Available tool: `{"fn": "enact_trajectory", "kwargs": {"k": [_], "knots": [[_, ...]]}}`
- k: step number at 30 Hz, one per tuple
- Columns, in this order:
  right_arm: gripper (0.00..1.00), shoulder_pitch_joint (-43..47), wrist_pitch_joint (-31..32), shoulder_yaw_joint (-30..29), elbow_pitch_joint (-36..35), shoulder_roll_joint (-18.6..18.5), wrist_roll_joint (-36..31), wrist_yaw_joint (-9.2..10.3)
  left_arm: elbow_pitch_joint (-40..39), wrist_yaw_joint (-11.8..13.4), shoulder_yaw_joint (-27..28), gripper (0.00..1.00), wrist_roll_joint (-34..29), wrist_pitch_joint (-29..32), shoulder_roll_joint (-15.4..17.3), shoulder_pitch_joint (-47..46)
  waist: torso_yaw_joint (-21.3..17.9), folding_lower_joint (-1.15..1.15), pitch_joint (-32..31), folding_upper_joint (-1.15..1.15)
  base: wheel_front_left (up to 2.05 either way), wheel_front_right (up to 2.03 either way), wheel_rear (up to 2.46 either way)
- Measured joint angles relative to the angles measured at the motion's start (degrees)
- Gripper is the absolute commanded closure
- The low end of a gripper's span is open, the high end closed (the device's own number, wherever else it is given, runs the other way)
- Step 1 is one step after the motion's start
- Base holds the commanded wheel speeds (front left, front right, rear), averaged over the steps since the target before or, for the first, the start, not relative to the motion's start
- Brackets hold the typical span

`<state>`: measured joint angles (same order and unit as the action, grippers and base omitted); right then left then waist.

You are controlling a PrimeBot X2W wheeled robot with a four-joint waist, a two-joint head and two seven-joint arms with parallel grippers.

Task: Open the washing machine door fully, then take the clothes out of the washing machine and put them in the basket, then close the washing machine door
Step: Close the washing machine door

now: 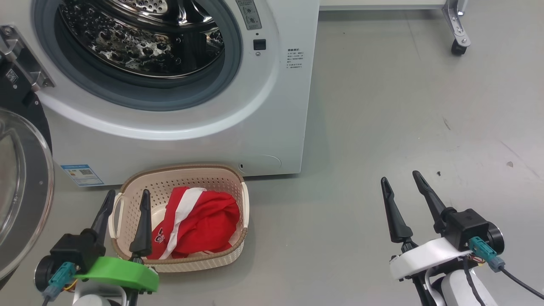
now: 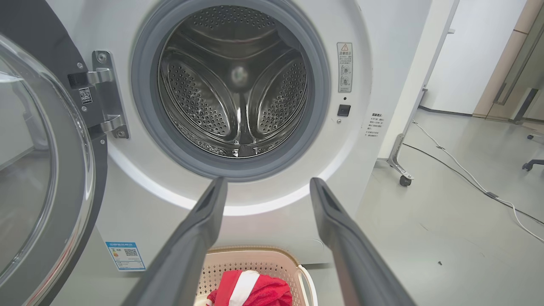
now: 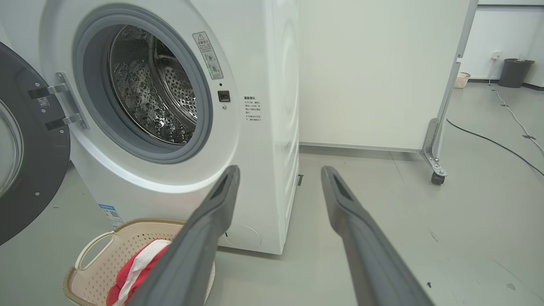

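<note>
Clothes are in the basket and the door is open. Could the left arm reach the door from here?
Probably yes. The left gripper is open and empty by the basket, and the washing machine door hangs open just to its left, with nothing between them.

Grey floor point(image 1: 403, 106), white wheeled partition point(image 3: 374, 72), cable point(image 3: 488, 139), bin point(image 3: 515, 72) in bkgd.

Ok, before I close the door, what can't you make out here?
All views: the drum floor just behind the grey ring, hidden by it.
All views: the washing machine door, cut off at the left edge.
Head view: the basket wall behind the left claw.
</note>
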<state>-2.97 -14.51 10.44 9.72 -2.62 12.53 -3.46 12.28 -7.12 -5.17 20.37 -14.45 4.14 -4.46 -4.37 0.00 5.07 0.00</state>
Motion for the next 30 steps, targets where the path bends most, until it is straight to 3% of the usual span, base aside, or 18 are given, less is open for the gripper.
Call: {"fn": "enact_trajectory", "kwargs": {"k": [30], "knots": [[0.0, 0.0, 0.0, 0.5, 0.1, 0.0, 0.2, 0.03, -0.3, 0.0, 0.6, 0.0, -1.1, 0.0, -0.1, 0.0, 0.1, 0.0, 1.0, 0.0, -0.44, 0.75, -0.31]]}}
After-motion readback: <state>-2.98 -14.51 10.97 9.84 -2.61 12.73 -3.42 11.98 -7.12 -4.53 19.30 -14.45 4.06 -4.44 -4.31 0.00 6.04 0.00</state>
